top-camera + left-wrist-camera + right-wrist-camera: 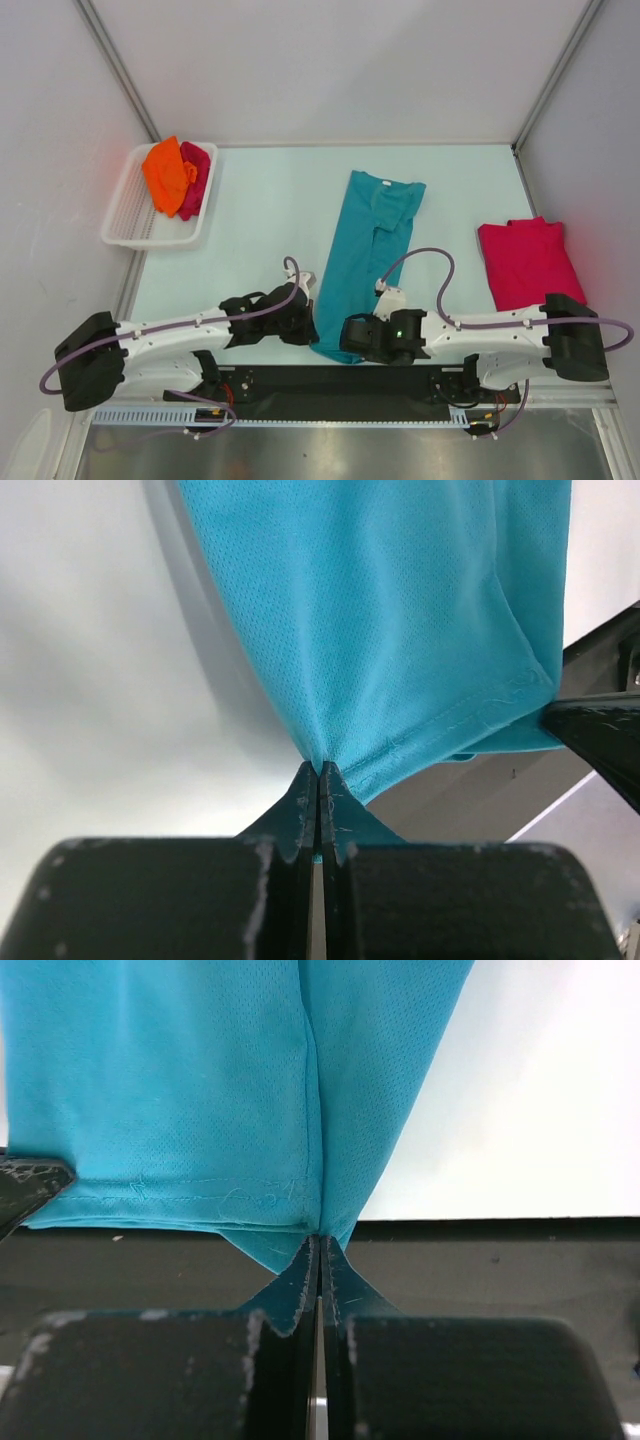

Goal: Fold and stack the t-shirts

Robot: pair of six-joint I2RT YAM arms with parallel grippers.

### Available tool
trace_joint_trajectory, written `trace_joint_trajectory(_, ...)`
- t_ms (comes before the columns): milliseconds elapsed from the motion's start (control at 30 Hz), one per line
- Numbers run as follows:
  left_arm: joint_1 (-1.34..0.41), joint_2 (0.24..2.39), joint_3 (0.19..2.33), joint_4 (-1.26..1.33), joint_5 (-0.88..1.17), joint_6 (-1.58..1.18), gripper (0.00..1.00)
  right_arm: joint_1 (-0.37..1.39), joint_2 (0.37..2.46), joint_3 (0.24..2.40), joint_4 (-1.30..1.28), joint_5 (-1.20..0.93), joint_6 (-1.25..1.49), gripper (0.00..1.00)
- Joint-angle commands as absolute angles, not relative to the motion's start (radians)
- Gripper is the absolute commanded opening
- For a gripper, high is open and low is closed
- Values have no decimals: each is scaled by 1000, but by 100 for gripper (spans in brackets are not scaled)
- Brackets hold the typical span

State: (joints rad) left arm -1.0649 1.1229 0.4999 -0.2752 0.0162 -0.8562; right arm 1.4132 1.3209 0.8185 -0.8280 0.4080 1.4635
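The teal t-shirt (367, 240) lies folded lengthwise into a narrow strip on the table, collar at the far end, hem at the near edge. My left gripper (308, 322) is shut on the hem's left corner, and the teal cloth (400, 630) shows pinched at its fingertips. My right gripper (350, 335) is shut on the hem's right corner, where the teal cloth (200, 1110) hangs from the tips. A crimson-pink t-shirt (528, 262) lies folded at the right. An orange t-shirt (166, 173) and a second crimson-pink one (196, 178) lie crumpled in the white basket (130, 228).
The basket stands at the far left of the table. A black mounting rail (330, 382) runs along the near edge under the arms. Grey walls enclose the table on three sides.
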Motion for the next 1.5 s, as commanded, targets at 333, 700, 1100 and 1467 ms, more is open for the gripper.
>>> trace_joint_trajectory(333,-1069,1069,664,-420,-72,-798,0,1338,1319,928,-933,532,1413,0)
trace_joint_trajectory(700,-887,1200,870,-453,29,-672,0,1057,1341,1014,-816,534,1095,0)
trace_joint_trajectory(1100,-762,1390,1014,-443,95,-589,0,822,1479,1077,-670,448,876,0)
trace_joint_trajectory(1467,-683,1623,1203,-448,170,-529,0,718,1537,1127,-643,459,839,0)
